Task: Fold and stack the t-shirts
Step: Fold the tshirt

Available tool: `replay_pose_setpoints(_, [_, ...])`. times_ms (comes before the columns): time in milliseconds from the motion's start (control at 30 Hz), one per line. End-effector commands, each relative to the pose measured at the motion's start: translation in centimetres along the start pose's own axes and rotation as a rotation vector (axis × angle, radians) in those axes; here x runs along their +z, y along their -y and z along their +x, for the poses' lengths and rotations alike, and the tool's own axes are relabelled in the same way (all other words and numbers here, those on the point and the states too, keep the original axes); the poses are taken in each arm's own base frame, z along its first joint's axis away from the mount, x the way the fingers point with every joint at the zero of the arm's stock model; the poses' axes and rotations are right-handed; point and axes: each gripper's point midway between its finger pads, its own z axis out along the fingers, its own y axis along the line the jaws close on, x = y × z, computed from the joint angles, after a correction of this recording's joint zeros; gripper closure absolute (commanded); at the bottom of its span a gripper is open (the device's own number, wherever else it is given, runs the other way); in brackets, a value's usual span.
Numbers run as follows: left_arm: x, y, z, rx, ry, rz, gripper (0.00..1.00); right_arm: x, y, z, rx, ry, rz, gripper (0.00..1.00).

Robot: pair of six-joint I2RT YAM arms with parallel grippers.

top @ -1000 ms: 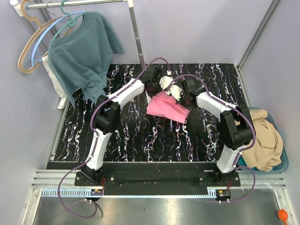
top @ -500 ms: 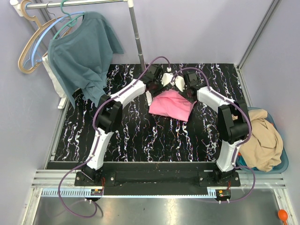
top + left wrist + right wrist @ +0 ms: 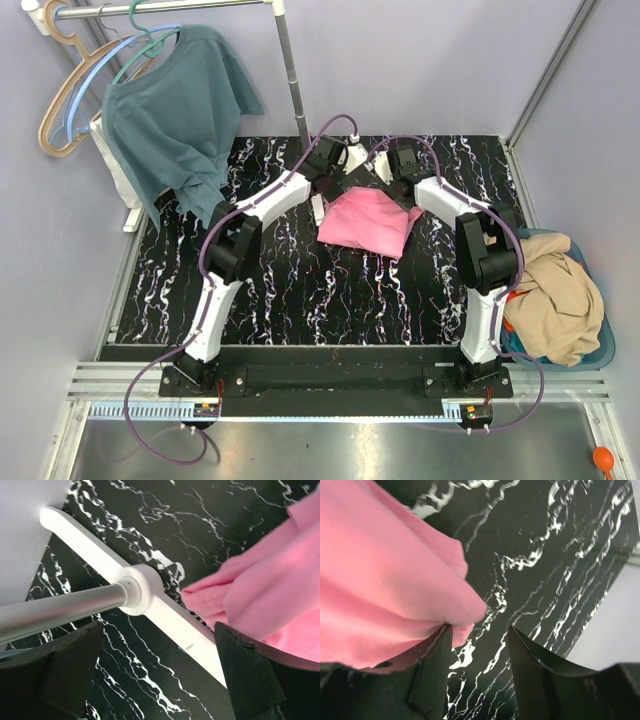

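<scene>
One blue basket [image 3: 606, 340], right of the black marbled table [image 3: 280, 290], holds a heaped tan-beige t-shirt [image 3: 560, 295]. One pink t-shirt [image 3: 368, 222] lies folded on the table between my two claws. My left claw [image 3: 155, 680] is spread wide and empty; my right claw [image 3: 480, 665] stands parted at the pink edge, pinching nothing.

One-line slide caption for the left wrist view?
Open left gripper over white rack foot on black marbled table, bright pink t-shirt alongside.

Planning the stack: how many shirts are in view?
3. A bright pink cotton t-shirt lies on the black marbled table; a tan-beige t-shirt is heaped in the blue basket at right; a dusty teal shirt hangs upper left. More may be buried in the basket.
</scene>
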Motion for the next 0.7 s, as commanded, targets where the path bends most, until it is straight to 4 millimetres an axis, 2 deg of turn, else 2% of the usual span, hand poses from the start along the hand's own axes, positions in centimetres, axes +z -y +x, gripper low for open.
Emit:
replay_pose_setpoints(0, [-1.2,-0.6,-4.5,-0.011,0.127,-0.072,0.01,0.5,2.3,-0.4,0.060,-0.016,0.113,0.45])
replay_pose_setpoints(133, [-3.1,-0.9,-5.1,-0.027,0.149,-0.065,0.01,0.5,2.3,0.5,0.057,-0.047,0.130,0.45])
replay_pose_setpoints(200, [-3.6,-0.3,-4.6,-0.033,0.138,-0.042,0.01,0.3,2.2,1.0,0.060,-0.056,0.134,0.45])
replay_pose_setpoints(233, [-4.5,-0.3,-4.9,-0.040,0.149,-0.031,0.01,-0.3,2.5,0.9,0.073,-0.049,0.142,0.45])
replay_pose_setpoints(300, [-5.1,0.4,-4.1,-0.050,0.137,-0.004,0.01,-1.0,2.5,0.9,0.085,-0.034,0.135,0.45])
replay_pose_setpoints(333, [-6.0,0.2,-4.5,-0.058,0.153,0.000,0.01,-2.0,3.1,0.5,0.113,-0.008,0.145,0.44])
replay_pose_setpoints(400, [-6.4,0.7,-4.0,-0.068,0.149,0.013,0.01,-2.9,2.9,0.3,0.131,0.017,0.126,0.42])
replay_pose_setpoints(433, [-7.0,0.6,-4.2,-0.071,0.159,0.016,0.01,-4.0,3.4,-0.1,0.161,0.045,0.130,0.34])
replay_pose_setpoints(533, [-7.1,0.8,-4.1,-0.066,0.160,0.030,0.01,-5.7,3.3,-0.7,0.209,0.102,0.100,0.23])
replay_pose_setpoints(667, [-6.9,0.9,-4.5,-0.061,0.159,0.040,0.01,-7.0,3.2,-1.2,0.259,0.144,0.078,0.18])
